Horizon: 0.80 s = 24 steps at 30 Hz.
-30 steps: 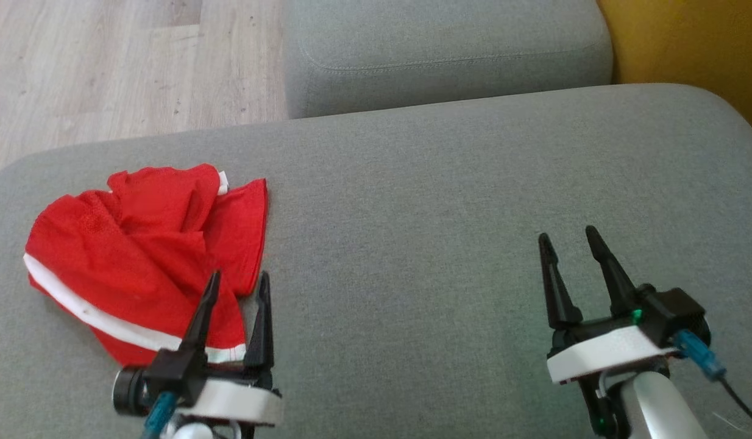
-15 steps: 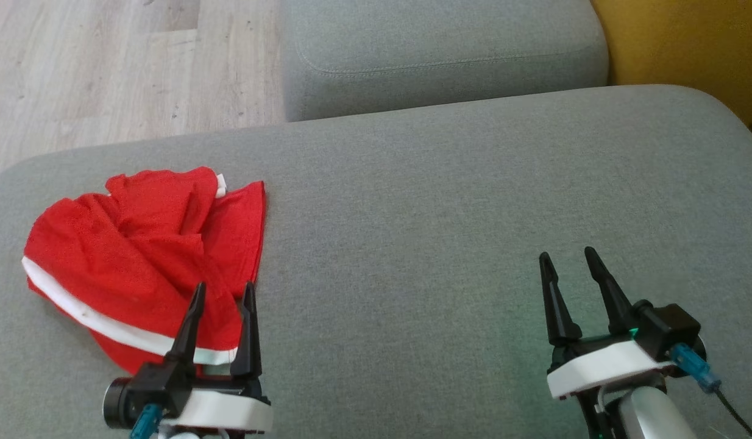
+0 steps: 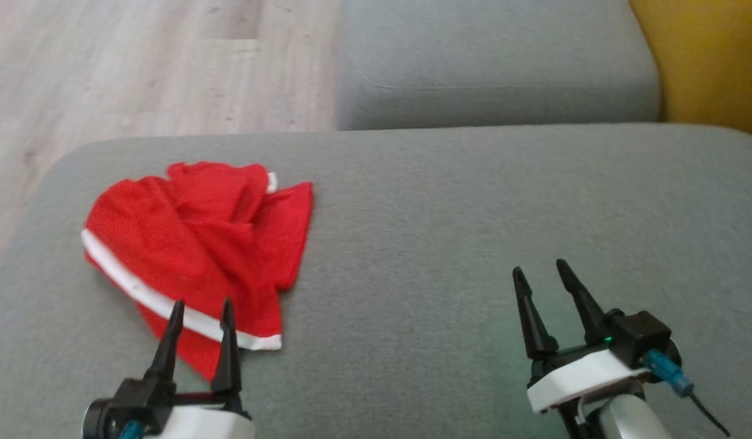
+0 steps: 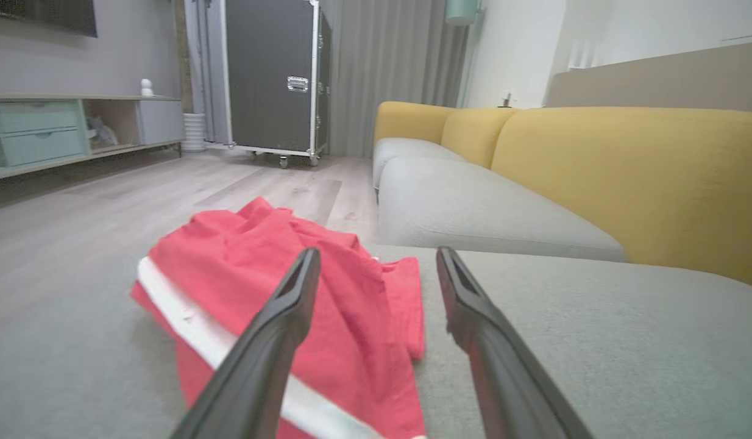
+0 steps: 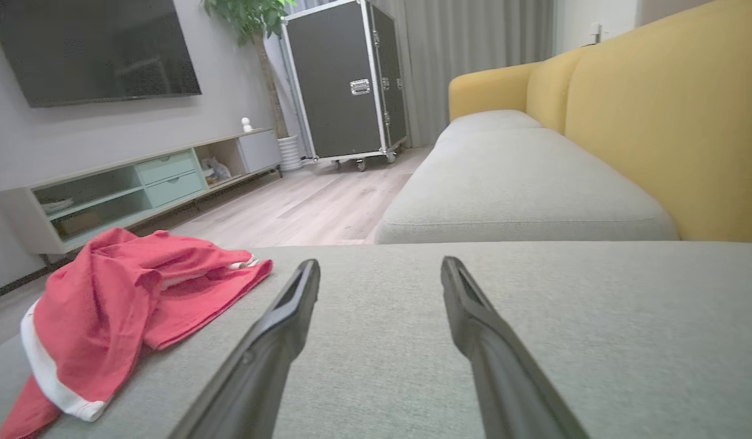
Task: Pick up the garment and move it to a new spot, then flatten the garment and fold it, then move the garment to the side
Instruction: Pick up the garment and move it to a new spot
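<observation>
Left tool (image 3: pixel 202 302), right tool (image 3: pixel 540 266) spread; 1 red garment (image 3: pixel 187 244), 2 cushions (image 3: pixel 443 213).

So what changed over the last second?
The head camera swung, so the whole scene slid right. The left gripper drew back to the near edge of the red garment. Garment still crumpled in place; the right gripper, like the left, keeps its jaws open and empty.

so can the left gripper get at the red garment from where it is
Probably yes. The left gripper is open, its fingers pointing at the near edge of the red garment, and nothing lies between them on the grey cushion.
</observation>
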Available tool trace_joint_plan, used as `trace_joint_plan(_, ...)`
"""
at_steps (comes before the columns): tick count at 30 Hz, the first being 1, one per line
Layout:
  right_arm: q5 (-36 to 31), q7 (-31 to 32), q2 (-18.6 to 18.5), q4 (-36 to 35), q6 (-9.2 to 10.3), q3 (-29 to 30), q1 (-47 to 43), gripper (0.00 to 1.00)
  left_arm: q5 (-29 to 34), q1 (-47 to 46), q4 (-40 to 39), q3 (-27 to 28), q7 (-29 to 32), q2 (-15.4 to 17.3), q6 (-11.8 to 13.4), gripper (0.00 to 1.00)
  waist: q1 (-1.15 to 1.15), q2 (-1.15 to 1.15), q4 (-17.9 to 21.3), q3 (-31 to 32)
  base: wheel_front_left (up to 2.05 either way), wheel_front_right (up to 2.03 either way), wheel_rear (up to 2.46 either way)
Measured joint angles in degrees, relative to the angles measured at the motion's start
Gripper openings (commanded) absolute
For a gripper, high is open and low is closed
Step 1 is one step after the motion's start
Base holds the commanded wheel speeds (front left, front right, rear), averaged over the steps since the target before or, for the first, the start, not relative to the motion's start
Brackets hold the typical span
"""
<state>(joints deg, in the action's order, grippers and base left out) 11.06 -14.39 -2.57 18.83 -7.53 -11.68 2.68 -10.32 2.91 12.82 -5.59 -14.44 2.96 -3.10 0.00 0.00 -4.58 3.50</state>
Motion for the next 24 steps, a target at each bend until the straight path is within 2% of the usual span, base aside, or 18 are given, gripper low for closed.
trace_joint_plan(16,2.7,0.0,0.0,0.1,0.0,-5.0,-2.1,1.0,0.9,2.8,-0.3,2.3,0.0,0.0,-1.0,1.0,0.0,0.0,-10.2,2.6,0.0,0.0,0.0)
trace_joint_plan(24,3.1,0.0,0.0,0.1,0.0,-6.0,-2.1,1.0,1.5,3.1,-0.4,3.7,0.0,0.0,-1.1,1.0,0.0,0.0,-11.3,2.9,0.0,0.0,0.0)
